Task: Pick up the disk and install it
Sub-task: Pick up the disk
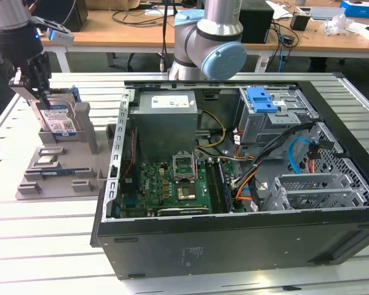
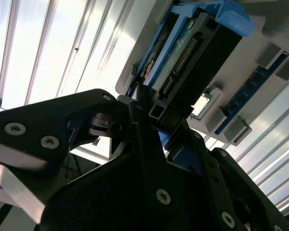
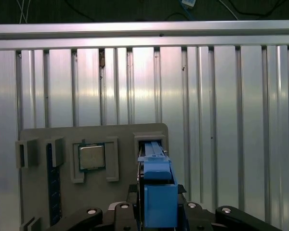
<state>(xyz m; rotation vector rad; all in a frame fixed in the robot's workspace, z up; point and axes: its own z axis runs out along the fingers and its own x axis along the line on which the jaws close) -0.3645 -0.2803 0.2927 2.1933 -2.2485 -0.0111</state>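
Note:
The disk (image 1: 58,118), silver with a blue-and-white label and a blue frame, stands on edge in a slot of the grey holder (image 1: 55,175) at the exterior view's left. My gripper (image 1: 40,92) reaches down onto its upper end. In the first wrist view the disk's blue frame (image 3: 159,192) sits tightly between the two black fingers of the gripper (image 3: 158,214). In the second wrist view a finger (image 2: 144,110) presses against the connector end of the disk (image 2: 192,62). The jaws look shut on the disk, which still rests in the holder.
An open computer case (image 1: 332,246) fills the exterior view's middle and right, with a drive cage and blue bracket (image 1: 261,98) at its back. The holder (image 3: 125,134) also carries a processor chip (image 3: 91,156) and a memory stick (image 3: 50,183). The arm's base (image 1: 209,43) stands behind the case.

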